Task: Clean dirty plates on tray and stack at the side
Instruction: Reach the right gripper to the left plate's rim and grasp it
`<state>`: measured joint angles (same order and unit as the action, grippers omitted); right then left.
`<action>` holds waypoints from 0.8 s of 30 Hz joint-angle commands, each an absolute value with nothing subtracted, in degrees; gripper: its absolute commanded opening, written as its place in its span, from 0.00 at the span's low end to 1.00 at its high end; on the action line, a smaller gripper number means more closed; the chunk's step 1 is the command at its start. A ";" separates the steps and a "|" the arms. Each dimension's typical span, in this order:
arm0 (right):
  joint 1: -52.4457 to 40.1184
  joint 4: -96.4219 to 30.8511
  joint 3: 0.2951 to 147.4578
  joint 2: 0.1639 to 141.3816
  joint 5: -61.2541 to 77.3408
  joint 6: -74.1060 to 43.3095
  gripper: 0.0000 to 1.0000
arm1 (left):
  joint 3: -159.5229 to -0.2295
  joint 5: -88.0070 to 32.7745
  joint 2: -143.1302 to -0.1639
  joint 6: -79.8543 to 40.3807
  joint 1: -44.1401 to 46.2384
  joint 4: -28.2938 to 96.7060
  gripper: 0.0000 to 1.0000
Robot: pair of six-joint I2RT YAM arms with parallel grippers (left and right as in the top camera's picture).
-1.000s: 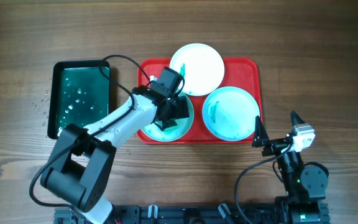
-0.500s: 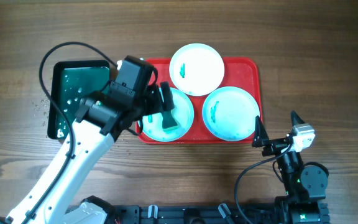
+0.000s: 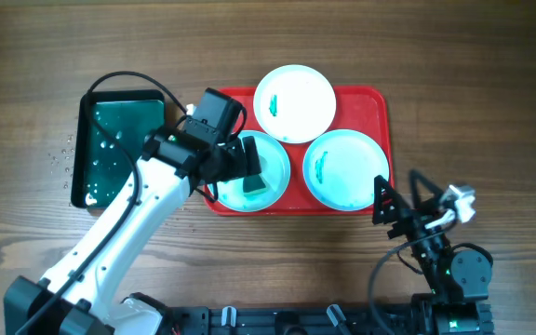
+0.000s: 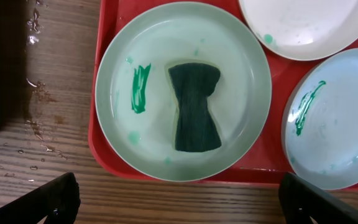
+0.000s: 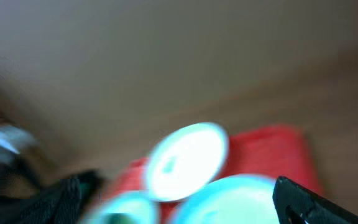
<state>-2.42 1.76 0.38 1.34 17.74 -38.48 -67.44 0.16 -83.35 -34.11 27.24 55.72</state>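
The red tray (image 3: 378, 104) holds three plates. The white plate (image 3: 293, 102) lies at the back, with a small green smear. The right turquoise plate (image 3: 345, 169) has a green smear. The left turquoise plate (image 3: 266, 186) carries a dark green sponge (image 3: 254, 184). My left gripper (image 3: 240, 156) is open and empty above this plate's left part. In the left wrist view the sponge (image 4: 194, 106) lies on the plate (image 4: 241, 81) beside a green smear (image 4: 140, 88), apart from the open fingers (image 4: 179, 200). My right gripper (image 3: 396, 209) is open and empty by the tray's front right corner.
A dark green black-rimmed tray (image 3: 119, 149) with water drops stands left of the red tray. Water drops lie on the wood (image 3: 63, 154) beside it. The right wrist view is blurred and shows the white plate (image 5: 188, 158) and the red tray (image 5: 278, 146).
My left gripper has lifted off the left plate and shifted slightly left, leaving the sponge lying on it. My right gripper has started moving and now tilts toward the tray.
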 commanded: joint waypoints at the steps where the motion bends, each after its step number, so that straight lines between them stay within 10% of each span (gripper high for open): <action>1: -2.13 1.91 0.30 1.43 27.86 -82.32 1.00 | -66.72 0.95 -84.58 -33.45 27.14 55.57 1.00; 5: -2.13 5.30 0.32 1.45 33.91 -111.22 1.00 | -66.63 0.95 -84.58 -33.45 27.14 55.88 1.00; 11: -2.11 27.62 5.96 1.74 35.77 -95.11 0.99 | -66.63 0.95 -84.58 -33.45 27.14 56.42 1.00; 19: -2.13 -45.65 58.13 33.52 31.73 -30.09 1.00 | -66.63 0.95 -84.55 -33.47 27.16 55.79 1.00; 24: -2.17 -62.57 74.85 57.76 29.23 -25.74 0.99 | -66.63 0.95 -84.55 -33.45 27.14 54.87 1.00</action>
